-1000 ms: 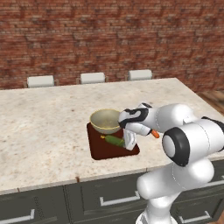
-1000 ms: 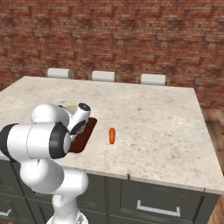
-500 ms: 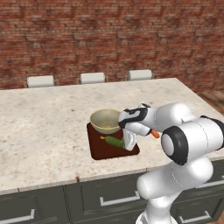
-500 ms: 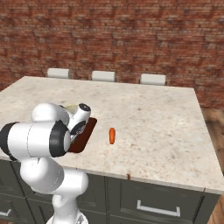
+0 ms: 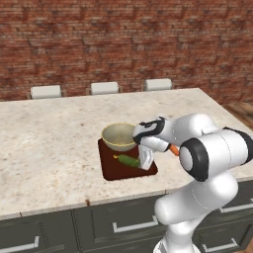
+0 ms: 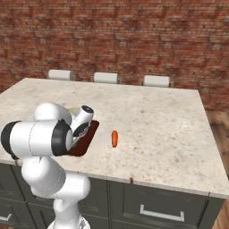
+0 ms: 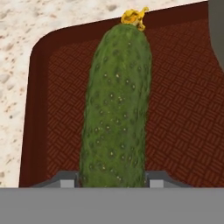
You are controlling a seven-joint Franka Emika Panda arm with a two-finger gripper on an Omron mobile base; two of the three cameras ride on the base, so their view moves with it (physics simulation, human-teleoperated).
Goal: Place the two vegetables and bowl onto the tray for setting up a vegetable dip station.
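On the counter lies the dark reddish-brown tray, with the beige bowl standing on its far end. The dark-green cucumber lies on the tray's near part, in front of the bowl. My gripper reaches down at the cucumber's right end and is shut on it. In the hand view the cucumber runs up from between my gripper, its yellow tip toward the tray corner. The orange carrot lies on the bare counter right of the tray; my arm partly covers the carrot.
Three white stool tops line the counter's far side below the brick wall. The speckled counter stretches wide to the left and behind the tray. Its front edge runs just below the tray, above the dark drawers.
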